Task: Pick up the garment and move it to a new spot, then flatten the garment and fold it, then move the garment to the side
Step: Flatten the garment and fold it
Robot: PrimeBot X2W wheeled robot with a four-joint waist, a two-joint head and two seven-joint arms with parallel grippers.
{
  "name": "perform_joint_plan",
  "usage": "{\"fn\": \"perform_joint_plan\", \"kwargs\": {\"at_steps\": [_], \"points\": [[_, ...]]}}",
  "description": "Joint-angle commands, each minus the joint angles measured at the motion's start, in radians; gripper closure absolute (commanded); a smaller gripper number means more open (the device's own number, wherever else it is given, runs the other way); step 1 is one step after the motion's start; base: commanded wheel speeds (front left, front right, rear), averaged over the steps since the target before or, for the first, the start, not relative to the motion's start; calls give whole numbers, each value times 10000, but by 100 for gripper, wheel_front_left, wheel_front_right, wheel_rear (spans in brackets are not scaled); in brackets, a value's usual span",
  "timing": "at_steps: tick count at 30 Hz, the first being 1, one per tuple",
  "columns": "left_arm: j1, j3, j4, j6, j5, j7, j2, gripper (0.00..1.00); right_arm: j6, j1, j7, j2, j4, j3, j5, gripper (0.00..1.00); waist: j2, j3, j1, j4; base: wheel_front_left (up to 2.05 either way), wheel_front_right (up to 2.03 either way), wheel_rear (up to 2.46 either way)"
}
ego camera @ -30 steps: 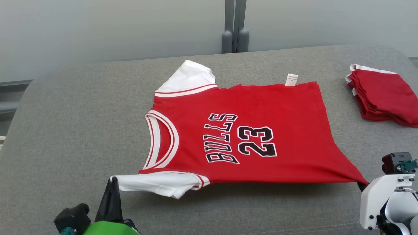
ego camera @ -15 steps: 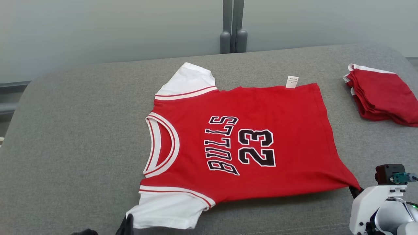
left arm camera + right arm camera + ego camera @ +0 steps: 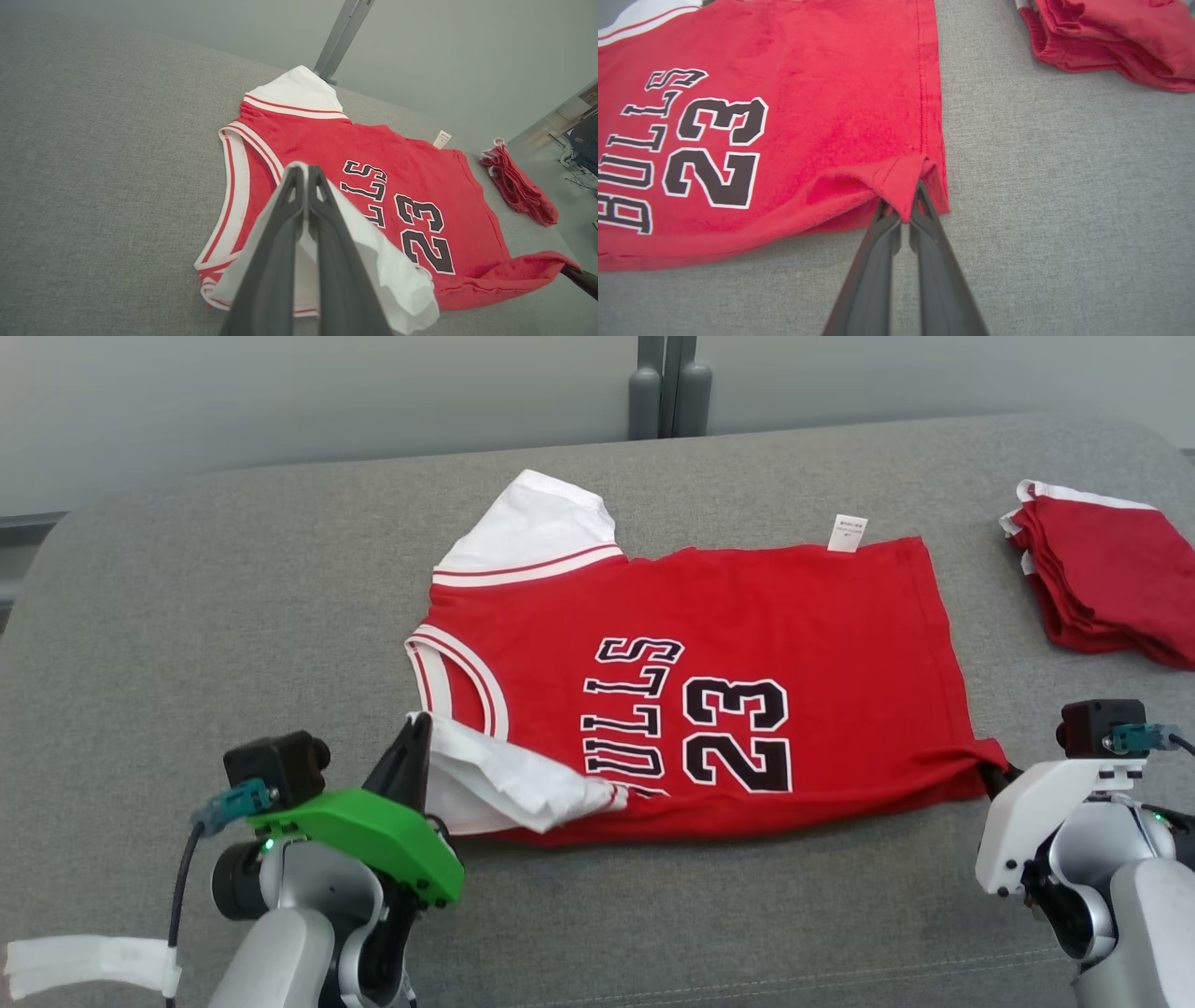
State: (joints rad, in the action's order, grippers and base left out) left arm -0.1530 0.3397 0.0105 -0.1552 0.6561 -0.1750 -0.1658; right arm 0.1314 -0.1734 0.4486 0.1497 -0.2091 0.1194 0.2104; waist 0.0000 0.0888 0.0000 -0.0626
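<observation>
The garment (image 3: 747,625) is a red jersey with white sleeves and black "BULLS 23" lettering, lying on the grey cushioned surface (image 3: 233,597). Its near long edge is lifted and turned up over the body. My left gripper (image 3: 414,735) is shut on the near white sleeve (image 3: 504,784), which folds over the chest; in the left wrist view the sleeve (image 3: 397,280) drapes around that gripper (image 3: 304,171). At the hem end, my right gripper (image 3: 995,772) is shut on the garment's near corner, and the right wrist view shows that corner (image 3: 901,179) pinched by the gripper (image 3: 903,212).
A folded stack of red clothing (image 3: 1102,574) lies at the far right of the surface, also in the right wrist view (image 3: 1111,37). A white label (image 3: 848,532) sticks out from the garment's far edge. A grey post (image 3: 667,387) stands behind against the wall.
Both grippers have carried the garment's near edge away from me, over the body: the near white sleeve now folds across the chest and the hem corner is lifted. The camera has also shifted.
</observation>
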Motion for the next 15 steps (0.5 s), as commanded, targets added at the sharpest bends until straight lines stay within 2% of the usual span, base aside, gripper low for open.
{"fn": "perform_joint_plan", "kwargs": {"at_steps": [1,8,15], "points": [[-651,-96,513,54,-59,14,72,100,-16,-420,44,84,-228,-37,67,100,0,350,0,-126,0,0,0],[-2338,-142,2245,245,-269,360,215,100,-16,-1649,-17,255,-1181,-374,243,100,0,1022,0,-227,0,0,0],[-3192,-101,3324,456,-353,720,357,100,-16,-2482,-375,437,-2029,-621,308,100,0,1464,0,-157,0,0,0]]}}
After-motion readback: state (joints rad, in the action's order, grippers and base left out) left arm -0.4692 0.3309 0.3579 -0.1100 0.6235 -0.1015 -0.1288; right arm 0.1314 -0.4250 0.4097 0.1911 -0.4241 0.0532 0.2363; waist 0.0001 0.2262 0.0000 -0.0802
